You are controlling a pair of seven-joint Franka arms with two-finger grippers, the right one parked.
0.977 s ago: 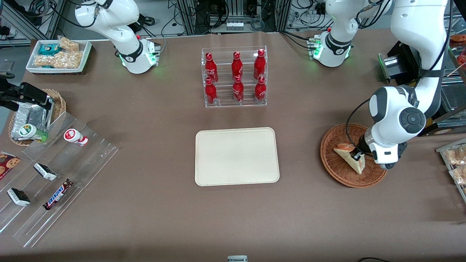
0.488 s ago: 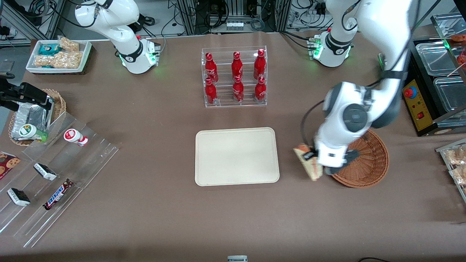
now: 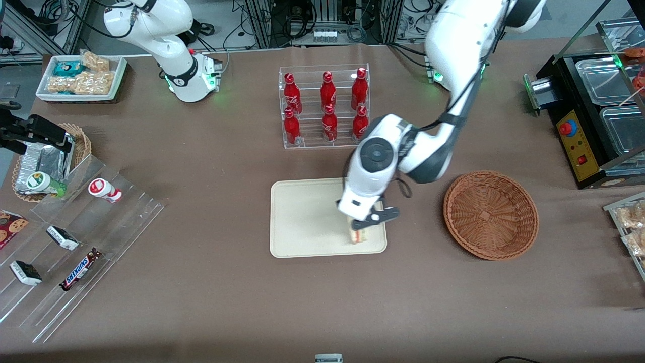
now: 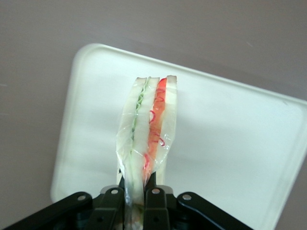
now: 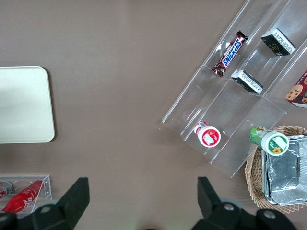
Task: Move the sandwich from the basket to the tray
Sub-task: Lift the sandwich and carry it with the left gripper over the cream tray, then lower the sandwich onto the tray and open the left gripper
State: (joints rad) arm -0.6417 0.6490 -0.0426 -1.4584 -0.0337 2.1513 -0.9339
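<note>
My left gripper (image 3: 364, 225) hangs over the cream tray (image 3: 302, 217), above the corner nearest the front camera on the basket's side. It is shut on the clear-wrapped sandwich (image 3: 359, 235), whose pale bread and red and green filling point down toward the tray. In the left wrist view the sandwich (image 4: 146, 132) is pinched edge-on between the black fingers (image 4: 156, 203), with the tray (image 4: 230, 143) beneath it. The round reddish-brown wicker basket (image 3: 490, 215) sits beside the tray toward the working arm's end, with nothing in it.
A clear rack of red bottles (image 3: 325, 107) stands farther from the front camera than the tray. Clear stepped shelves with snack bars (image 3: 75, 237) and a foil-lined basket (image 3: 48, 161) lie toward the parked arm's end. A black box (image 3: 589, 121) and pastry trays (image 3: 630, 227) sit past the basket.
The left arm has carried the sandwich out of the basket, sideways across the table, to above the tray. The basket now holds nothing.
</note>
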